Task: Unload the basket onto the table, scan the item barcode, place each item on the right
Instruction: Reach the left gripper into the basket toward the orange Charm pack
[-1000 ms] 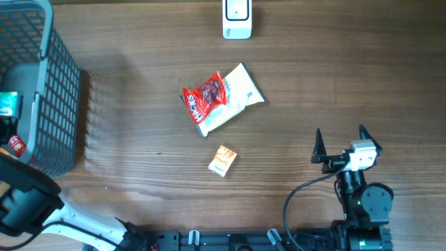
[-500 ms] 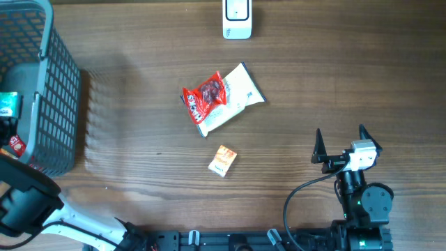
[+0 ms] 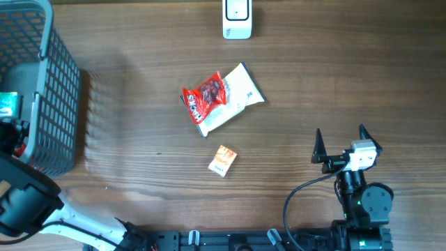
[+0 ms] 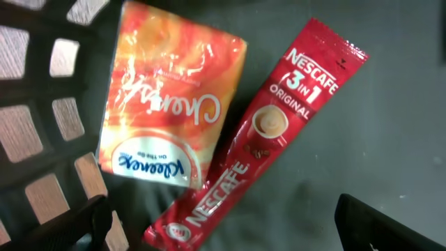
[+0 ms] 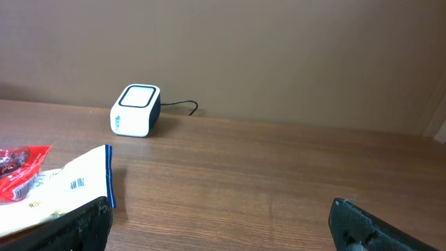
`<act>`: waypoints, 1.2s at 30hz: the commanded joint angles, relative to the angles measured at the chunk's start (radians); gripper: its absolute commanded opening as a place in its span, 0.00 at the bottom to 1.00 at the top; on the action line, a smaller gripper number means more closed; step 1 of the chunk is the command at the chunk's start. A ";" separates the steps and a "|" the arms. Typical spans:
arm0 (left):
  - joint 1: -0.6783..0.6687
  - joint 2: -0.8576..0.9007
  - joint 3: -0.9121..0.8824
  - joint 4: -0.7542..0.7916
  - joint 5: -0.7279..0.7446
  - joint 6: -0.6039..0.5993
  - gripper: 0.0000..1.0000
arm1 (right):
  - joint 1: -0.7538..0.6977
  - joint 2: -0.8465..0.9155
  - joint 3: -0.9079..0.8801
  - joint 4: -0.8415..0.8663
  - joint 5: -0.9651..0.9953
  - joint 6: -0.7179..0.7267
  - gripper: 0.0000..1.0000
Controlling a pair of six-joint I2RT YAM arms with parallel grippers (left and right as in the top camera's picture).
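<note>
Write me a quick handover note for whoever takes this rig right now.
Left gripper: open, inside the basket over a Nescafe stick and an orange Kleenex pack, holding nothing.
Right gripper: open, parked near right, empty.
Scanner: far side of the table; snack packets and a small orange sachet in the middle.
Done: nothing gripped.
Left: grip an item, show its barcode to the scanner.

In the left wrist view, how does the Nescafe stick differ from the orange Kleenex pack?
The Nescafe stick is red, long and narrow; the Kleenex pack is orange, broad and rectangular. The stick lies diagonally in frame; the pack sits only slightly tilted. Both are glossy wrappers lying flat, print up, in the basket.
</note>
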 commanded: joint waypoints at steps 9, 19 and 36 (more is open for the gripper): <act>0.014 0.016 -0.111 0.138 -0.114 0.050 0.98 | -0.006 -0.003 -0.001 0.002 0.017 0.015 1.00; 0.015 0.016 -0.119 0.202 -0.114 0.054 0.91 | -0.006 -0.003 -0.001 0.002 0.017 0.015 1.00; 0.014 0.016 -0.119 0.193 0.023 0.063 0.04 | -0.006 -0.003 -0.001 0.002 0.017 0.016 1.00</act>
